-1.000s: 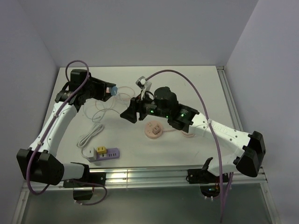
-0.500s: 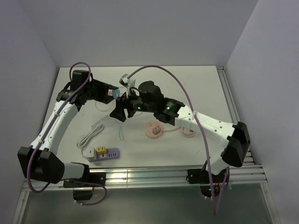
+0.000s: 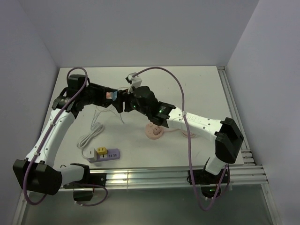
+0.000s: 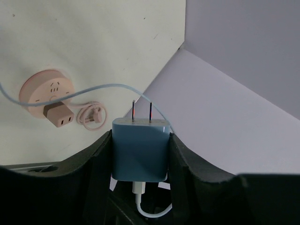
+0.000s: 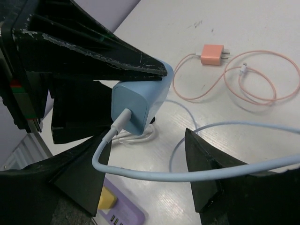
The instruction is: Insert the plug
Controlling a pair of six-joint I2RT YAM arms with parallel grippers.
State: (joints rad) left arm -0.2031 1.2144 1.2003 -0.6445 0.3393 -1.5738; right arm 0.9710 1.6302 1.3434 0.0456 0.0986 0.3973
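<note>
My left gripper (image 4: 139, 137) is shut on a blue plug (image 4: 139, 152), its two prongs pointing away from the wrist and its white cable leaving at the back. In the top view this plug (image 3: 113, 95) is held above the table's back left, with my right gripper (image 3: 120, 105) right beside it. In the right wrist view my right gripper (image 5: 146, 136) stands open just behind the plug (image 5: 140, 101). The pale blue cable (image 5: 187, 172) runs across between its fingers without being gripped. A lilac power strip (image 3: 104, 154) lies near the front left edge.
A yellow plug (image 5: 107, 199) sits in the power strip (image 5: 125, 214). A coiled white cord (image 3: 91, 136) lies beside the strip. A pink round reel (image 3: 155, 130), a pink charger (image 5: 213, 55) and its coiled pink cable (image 3: 190, 133) lie mid-table.
My right arm has moved slightly left and brought its open gripper a little closer to the plug. The left gripper has kept its hold and shifted only slightly.
</note>
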